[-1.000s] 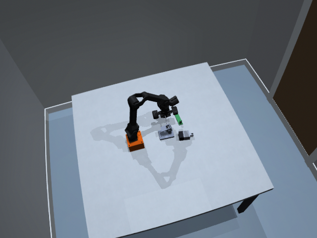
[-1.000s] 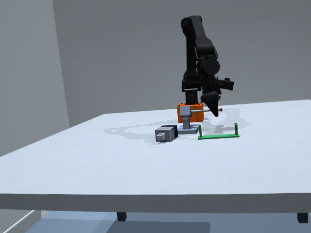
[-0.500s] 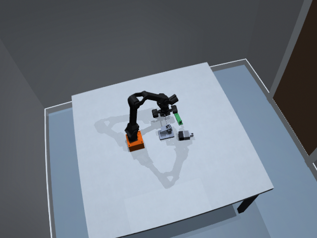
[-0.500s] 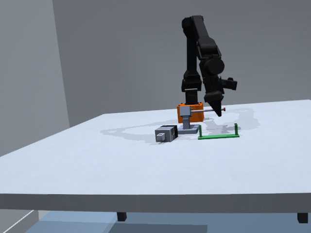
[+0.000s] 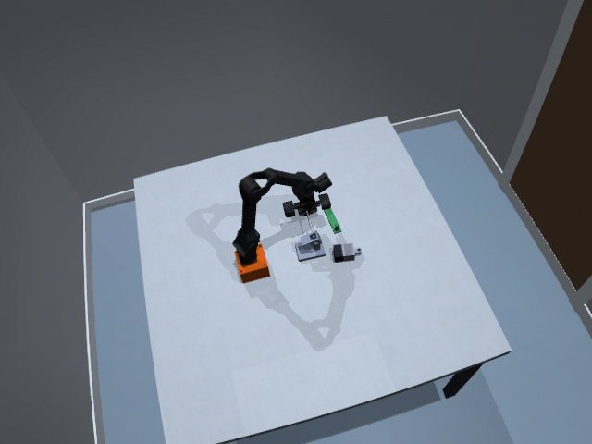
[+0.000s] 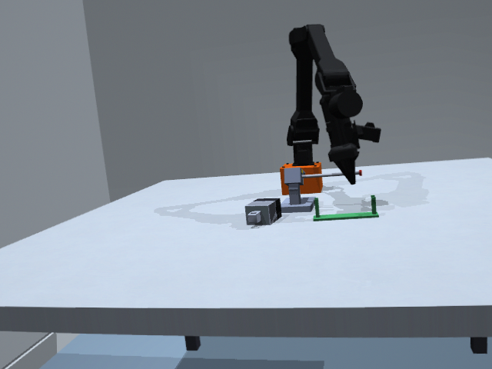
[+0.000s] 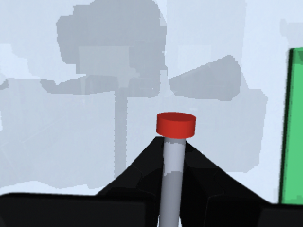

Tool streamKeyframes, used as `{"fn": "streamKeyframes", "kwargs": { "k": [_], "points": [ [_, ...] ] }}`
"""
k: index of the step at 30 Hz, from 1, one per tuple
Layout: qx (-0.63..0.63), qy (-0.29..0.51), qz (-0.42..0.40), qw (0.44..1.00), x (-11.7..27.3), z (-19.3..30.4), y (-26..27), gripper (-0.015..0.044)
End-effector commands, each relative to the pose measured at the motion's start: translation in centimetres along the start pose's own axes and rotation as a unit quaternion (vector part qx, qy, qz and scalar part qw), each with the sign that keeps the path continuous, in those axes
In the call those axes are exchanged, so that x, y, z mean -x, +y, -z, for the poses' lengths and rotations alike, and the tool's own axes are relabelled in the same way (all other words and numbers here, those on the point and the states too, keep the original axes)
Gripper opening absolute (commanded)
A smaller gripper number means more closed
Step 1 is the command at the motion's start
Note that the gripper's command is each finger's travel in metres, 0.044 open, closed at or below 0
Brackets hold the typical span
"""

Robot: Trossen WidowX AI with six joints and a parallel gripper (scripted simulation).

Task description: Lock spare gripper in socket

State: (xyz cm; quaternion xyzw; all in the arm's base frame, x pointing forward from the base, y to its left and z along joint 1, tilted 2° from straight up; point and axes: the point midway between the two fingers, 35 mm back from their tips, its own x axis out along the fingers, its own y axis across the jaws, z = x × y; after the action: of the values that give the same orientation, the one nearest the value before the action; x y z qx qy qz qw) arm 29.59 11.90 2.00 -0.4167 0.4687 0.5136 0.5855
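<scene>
My gripper (image 5: 308, 211) (image 6: 352, 181) (image 7: 168, 145) is shut on the lock pin (image 6: 325, 174) (image 7: 171, 203), near its red head (image 6: 360, 172) (image 7: 176, 125). The pin is a thin grey rod, about level, above the table. Its far end reaches the side of the socket (image 5: 312, 236) (image 6: 293, 175); whether the tip is still inside cannot be told. The socket is a grey block on the post of the mount (image 5: 303, 255) (image 6: 294, 193). The spare gripper (image 5: 345, 252) (image 6: 263, 212), a grey and black block, lies on the table, its small spigot (image 5: 357, 251) (image 6: 254, 217) pointing away from the arm's base.
A green rack (image 5: 331, 219) (image 6: 345, 217) (image 7: 294, 128) with two upright posts stands on the table beside the mount, below and to one side of my gripper. The arm's orange base (image 5: 252, 265) (image 6: 284, 183) is behind the mount in the exterior view.
</scene>
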Motion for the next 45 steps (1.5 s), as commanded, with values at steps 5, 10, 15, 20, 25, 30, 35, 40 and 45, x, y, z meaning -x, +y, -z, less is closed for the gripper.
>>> {"fn": "streamKeyframes", "kwargs": {
  "k": [5, 10, 15, 20, 25, 30, 35, 40, 45],
  "points": [
    [-0.001, 0.003, 0.0, 1.0, -0.1, -0.7, 0.0, 0.0],
    [-0.001, 0.003, 0.001, 1.0, 0.0, -1.1, 0.0, 0.0],
    [-0.001, 0.004, 0.001, 1.0, 0.0, -1.5, 0.0, 0.0],
    [-0.001, 0.004, 0.001, 1.0, 0.1, -2.0, 0.0, 0.0],
    [-0.001, 0.005, 0.002, 1.0, 0.1, -2.4, 0.0, 0.0],
    [-0.001, 0.005, 0.002, 1.0, 0.2, -2.8, 0.0, 0.0],
    [-0.001, 0.005, 0.002, 1.0, 0.2, -3.2, 0.0, 0.0],
    [0.0, 0.004, 0.002, 1.0, 1.0, -3.3, 0.0, 0.0],
    [0.001, 0.005, -0.003, 1.0, 1.9, -3.4, 0.1, 0.0]
  ]
}}
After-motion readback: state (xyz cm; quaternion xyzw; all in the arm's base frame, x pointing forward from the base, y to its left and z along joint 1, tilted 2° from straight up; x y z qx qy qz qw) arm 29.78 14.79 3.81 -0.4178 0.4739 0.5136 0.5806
